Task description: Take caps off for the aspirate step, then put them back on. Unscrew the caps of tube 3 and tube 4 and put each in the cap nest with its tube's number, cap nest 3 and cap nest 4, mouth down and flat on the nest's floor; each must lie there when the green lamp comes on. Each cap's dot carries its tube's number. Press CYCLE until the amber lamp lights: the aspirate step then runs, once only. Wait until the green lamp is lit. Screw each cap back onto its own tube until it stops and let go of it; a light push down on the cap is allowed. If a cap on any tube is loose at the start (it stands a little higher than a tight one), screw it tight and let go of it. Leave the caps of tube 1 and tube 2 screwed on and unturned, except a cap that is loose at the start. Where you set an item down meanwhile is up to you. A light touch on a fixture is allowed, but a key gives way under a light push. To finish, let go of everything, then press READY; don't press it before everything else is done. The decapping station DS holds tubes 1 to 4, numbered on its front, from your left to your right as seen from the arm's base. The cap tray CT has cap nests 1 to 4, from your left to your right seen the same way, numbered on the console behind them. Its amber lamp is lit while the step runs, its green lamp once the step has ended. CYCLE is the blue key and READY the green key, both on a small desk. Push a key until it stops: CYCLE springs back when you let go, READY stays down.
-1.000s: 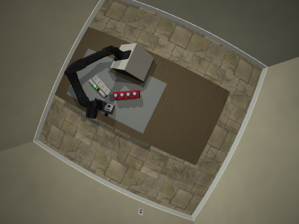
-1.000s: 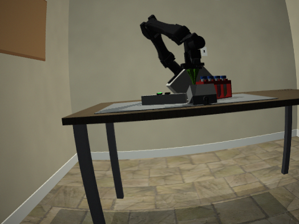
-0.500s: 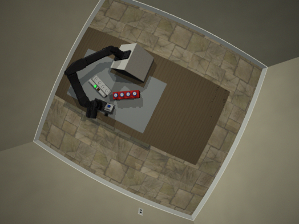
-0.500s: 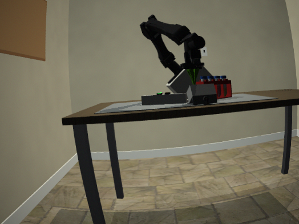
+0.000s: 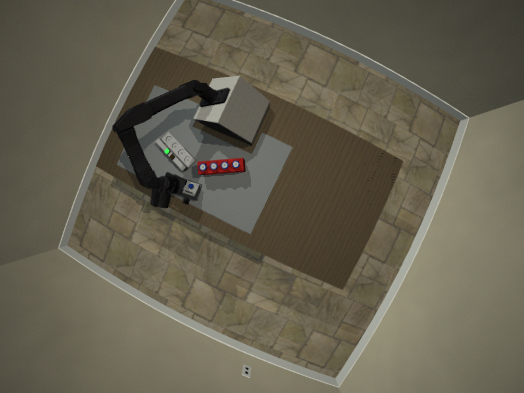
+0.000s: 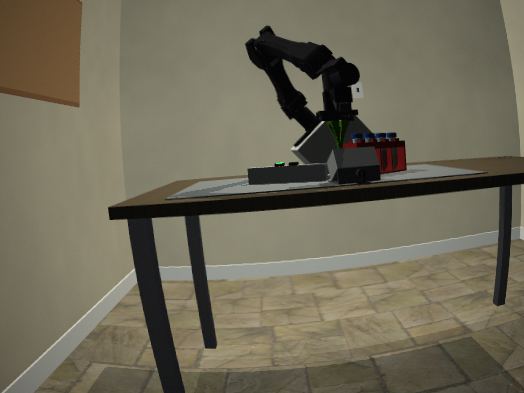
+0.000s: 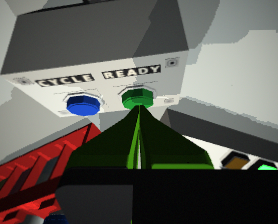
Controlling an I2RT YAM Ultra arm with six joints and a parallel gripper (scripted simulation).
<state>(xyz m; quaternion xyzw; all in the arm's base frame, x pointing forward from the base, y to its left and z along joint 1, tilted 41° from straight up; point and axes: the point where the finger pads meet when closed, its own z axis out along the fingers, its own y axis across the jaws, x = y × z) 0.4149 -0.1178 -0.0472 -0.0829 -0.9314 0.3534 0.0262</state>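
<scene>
Clenched on nothing, the gripper holds its green fingers pressed together in a wedge, tips meeting the green READY key on the small desk, just beside the blue CYCLE key. That desk sits near the table edge closest to the exterior camera. Between it and the arm's base lie the red decapping station, all four tubes capped, and beside it the cap tray with its green lamp lit.

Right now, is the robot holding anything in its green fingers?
No, nothing. The green fingers are shut together with nothing between them, their tips at the green READY key.
</scene>
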